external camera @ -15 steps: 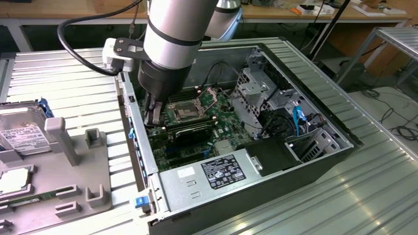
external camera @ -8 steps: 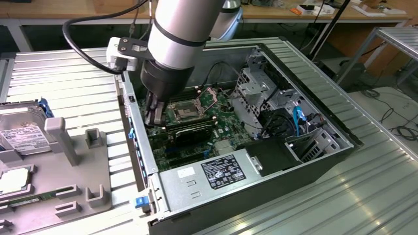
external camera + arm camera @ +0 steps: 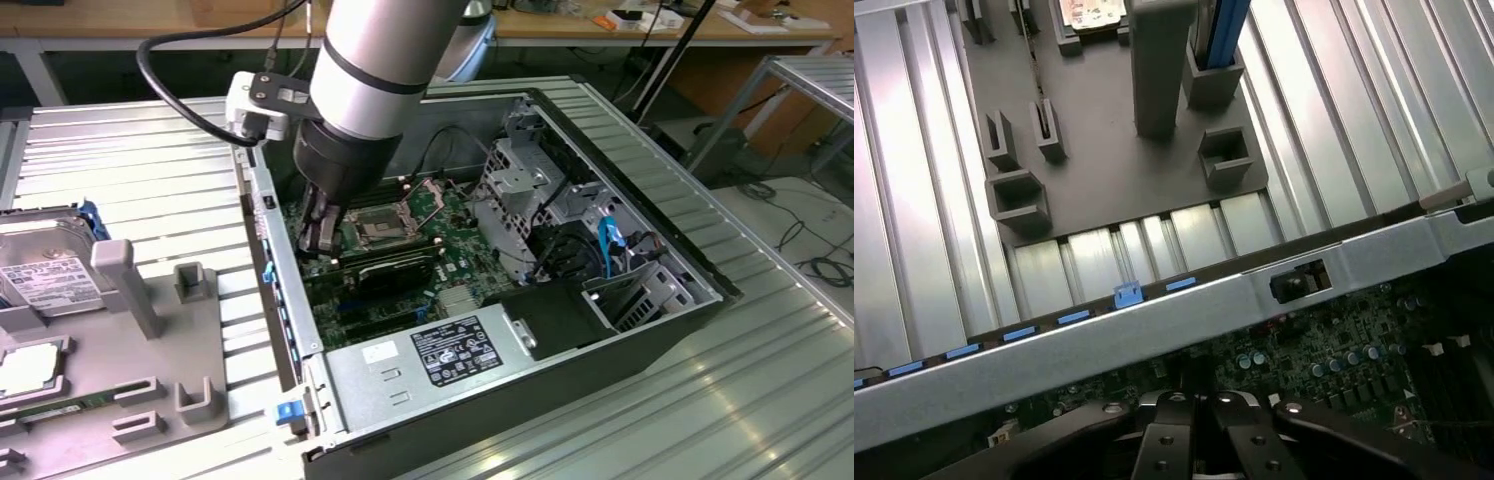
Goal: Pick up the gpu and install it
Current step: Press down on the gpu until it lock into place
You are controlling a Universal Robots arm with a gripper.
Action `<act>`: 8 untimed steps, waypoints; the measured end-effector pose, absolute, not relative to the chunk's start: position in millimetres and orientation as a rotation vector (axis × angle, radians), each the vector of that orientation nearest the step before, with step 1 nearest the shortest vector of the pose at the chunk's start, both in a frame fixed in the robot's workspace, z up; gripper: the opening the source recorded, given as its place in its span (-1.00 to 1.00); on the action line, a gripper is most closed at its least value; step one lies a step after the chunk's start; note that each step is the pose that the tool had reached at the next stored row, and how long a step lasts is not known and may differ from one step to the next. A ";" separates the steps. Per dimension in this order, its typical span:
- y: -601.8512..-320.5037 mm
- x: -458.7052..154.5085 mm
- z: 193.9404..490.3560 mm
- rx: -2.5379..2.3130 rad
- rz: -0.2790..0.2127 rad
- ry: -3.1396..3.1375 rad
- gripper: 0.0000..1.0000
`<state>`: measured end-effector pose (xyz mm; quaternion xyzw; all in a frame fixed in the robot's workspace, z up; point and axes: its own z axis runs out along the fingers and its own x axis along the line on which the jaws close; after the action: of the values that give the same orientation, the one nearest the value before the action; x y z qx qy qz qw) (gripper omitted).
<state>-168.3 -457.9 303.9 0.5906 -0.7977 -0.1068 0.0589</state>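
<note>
The open computer case [image 3: 534, 300] sits on the ribbed table [image 3: 774, 380]. Inside it, the gpu [image 3: 387, 268] lies seated across the motherboard [image 3: 441, 215], below the CPU socket. The gripper [image 3: 316, 238] reaches into the case just beside the gpu, fingers drawn together, gripping nothing visible.

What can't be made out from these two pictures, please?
Exterior view: whether the gpu is seated in its slot; the gripper covers one end.
Exterior view: the hard drive label's text, too small, and the frame edge cuts the drive.
Wrist view: most of the motherboard, out of frame or hidden behind the gripper.
</note>
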 end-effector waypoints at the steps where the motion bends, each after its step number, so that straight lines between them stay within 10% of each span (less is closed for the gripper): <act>1: -457.7 -168.4 303.9 1.780 -0.328 -2.418 -0.79; 8: -457.6 -168.3 304.0 1.716 -0.353 -2.464 -0.79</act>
<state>-168.3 -457.6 304.0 0.5665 -0.8136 -0.1165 0.0592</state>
